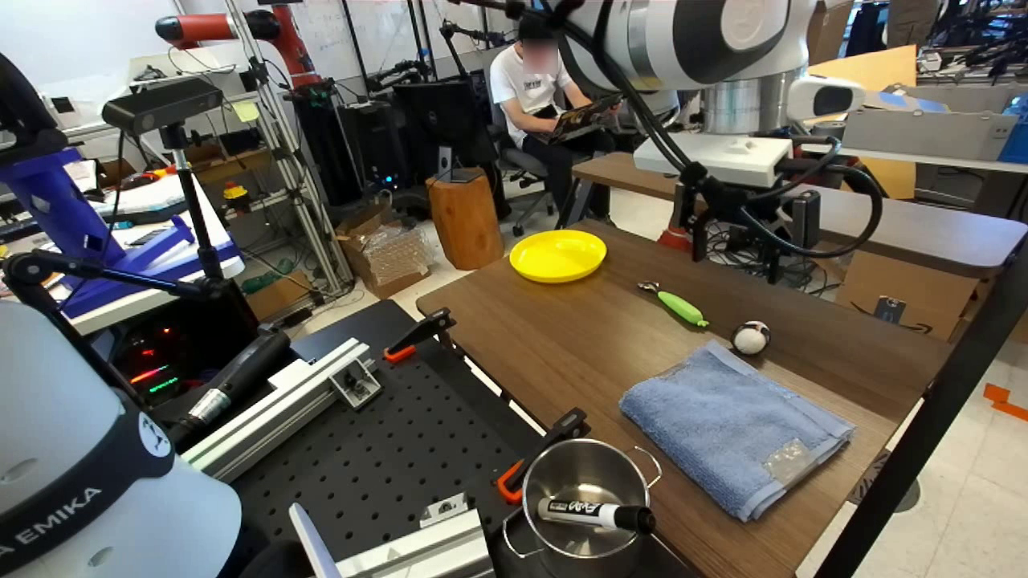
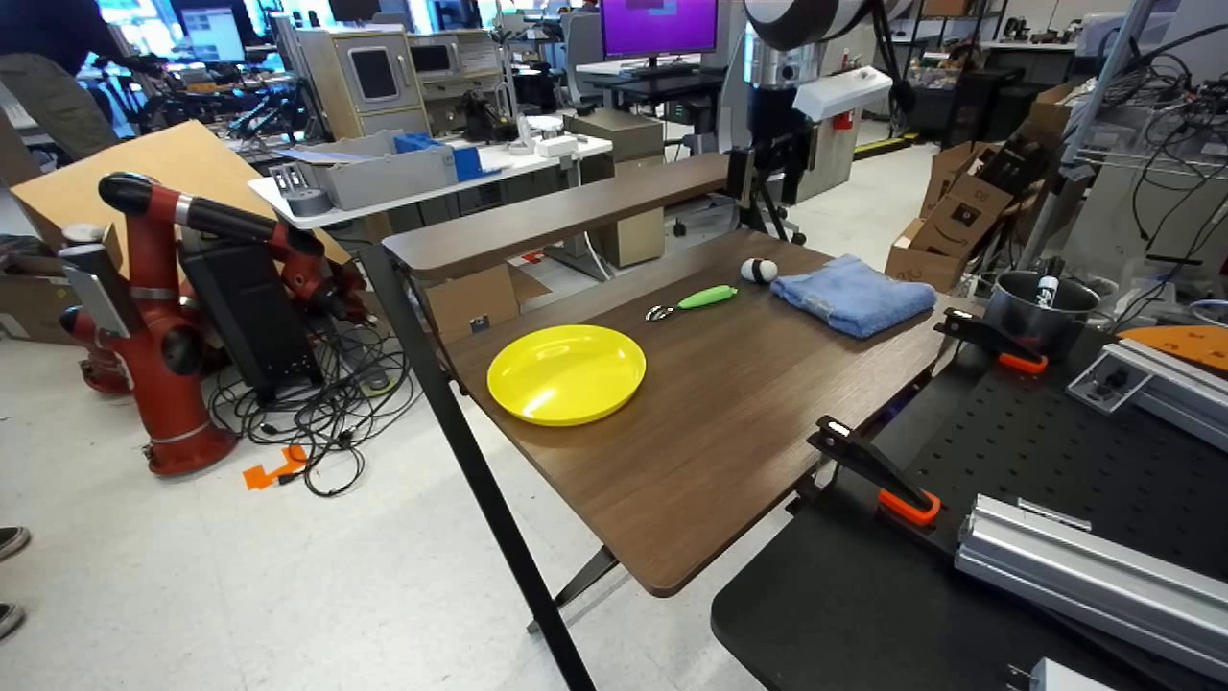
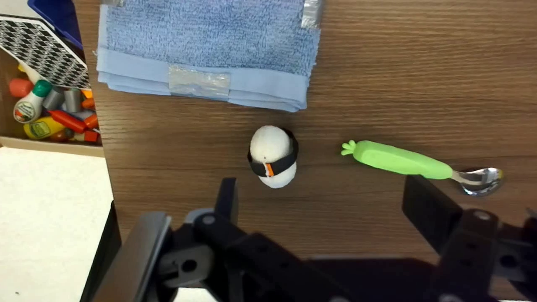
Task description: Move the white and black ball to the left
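While the gripper (image 3: 325, 203) hangs above the brown table (image 3: 419, 84), fingers wide apart, the white and black ball (image 3: 272, 155) rests on the table. Wrist view: blue towel (image 3: 205, 46) just beside the ball on its far side, a gap between; green-handled utensil (image 3: 409, 161) to the right, metal end rightward. In an exterior view, yellow plate (image 2: 566, 374) near the table's left edge, well apart from the ball.
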